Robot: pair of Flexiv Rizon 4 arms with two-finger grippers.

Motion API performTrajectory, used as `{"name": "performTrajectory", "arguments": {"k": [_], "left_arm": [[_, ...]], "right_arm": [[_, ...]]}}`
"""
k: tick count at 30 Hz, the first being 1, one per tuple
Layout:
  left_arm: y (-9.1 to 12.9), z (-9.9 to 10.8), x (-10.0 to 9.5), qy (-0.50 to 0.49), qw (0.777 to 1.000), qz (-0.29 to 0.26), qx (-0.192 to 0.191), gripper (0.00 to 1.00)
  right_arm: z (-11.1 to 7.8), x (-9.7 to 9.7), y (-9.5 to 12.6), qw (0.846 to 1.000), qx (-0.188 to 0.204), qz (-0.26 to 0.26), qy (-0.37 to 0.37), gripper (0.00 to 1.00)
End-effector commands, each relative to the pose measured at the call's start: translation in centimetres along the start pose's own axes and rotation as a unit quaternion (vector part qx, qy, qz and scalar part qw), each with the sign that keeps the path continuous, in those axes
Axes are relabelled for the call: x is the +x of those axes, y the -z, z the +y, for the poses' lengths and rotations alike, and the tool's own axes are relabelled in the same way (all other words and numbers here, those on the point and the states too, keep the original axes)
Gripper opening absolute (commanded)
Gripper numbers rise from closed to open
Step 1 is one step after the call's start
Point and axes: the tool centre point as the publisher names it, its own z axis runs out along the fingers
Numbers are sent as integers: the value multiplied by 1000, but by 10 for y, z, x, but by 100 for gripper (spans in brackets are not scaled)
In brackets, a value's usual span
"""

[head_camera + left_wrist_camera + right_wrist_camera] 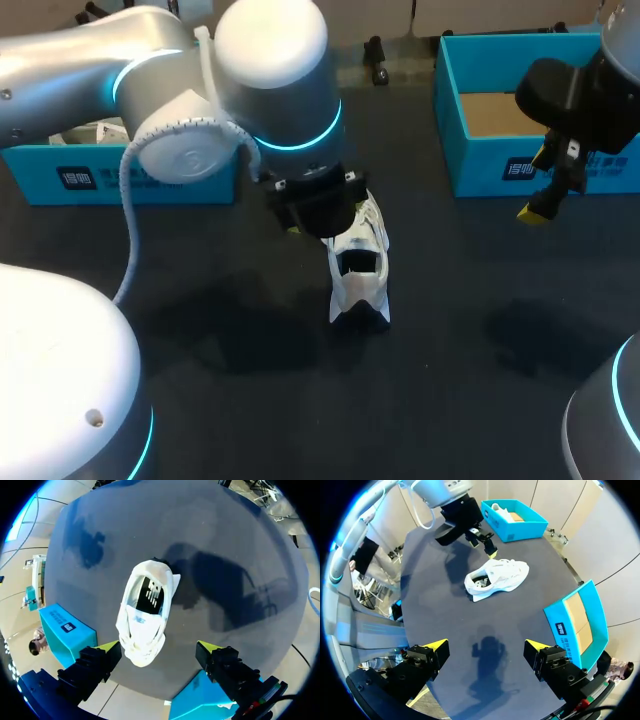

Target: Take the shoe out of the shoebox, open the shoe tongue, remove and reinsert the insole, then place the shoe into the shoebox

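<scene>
A white shoe [358,268] lies on the dark table near the middle, and a dark insole shows through its opening [149,594]. My left gripper [159,647] hangs open just above the shoe's toe end, its fingers on either side and not touching it. In the head view the left gripper [320,225] is mostly hidden under its wrist. My right gripper [541,183] stands open and empty at the right, in front of a blue shoebox [500,165] with a bare cardboard floor. The right wrist view has the shoe [497,577] ahead, under the left gripper [484,542].
A second blue box [130,180] with white contents stands at the back left behind my left arm. It shows beyond the shoe in the right wrist view [520,527]. The empty box [575,625] lies beside my right gripper [486,645].
</scene>
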Motion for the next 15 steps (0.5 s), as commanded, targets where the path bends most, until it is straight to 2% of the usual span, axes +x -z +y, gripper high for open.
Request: {"name": "performTrajectory", "arguments": {"k": [1, 6, 9, 13, 14, 15], "left_arm": [[-1, 0, 0, -1, 1000, 0, 0, 100], [-1, 0, 0, -1, 1000, 0, 0, 100], [0, 0, -5, 72, 997, 16, -16, 100], [-2, 3, -10, 169, 983, 72, -17, 100], [-1, 3, -10, 183, 981, 59, -16, 100], [0, 3, -9, 204, 976, 71, -13, 100]], "right_arm": [[2, -1, -1, 1000, 2, 1, -1, 100], [2, -1, -1, 1000, 2, 1, -1, 100], [2, -1, -1, 1000, 2, 1, -1, 100], [2, -1, -1, 1000, 2, 1, -1, 100], [2, -1, -1, 1000, 2, 1, -1, 100], [2, -1, -1, 1000, 2, 1, -1, 100]]}}
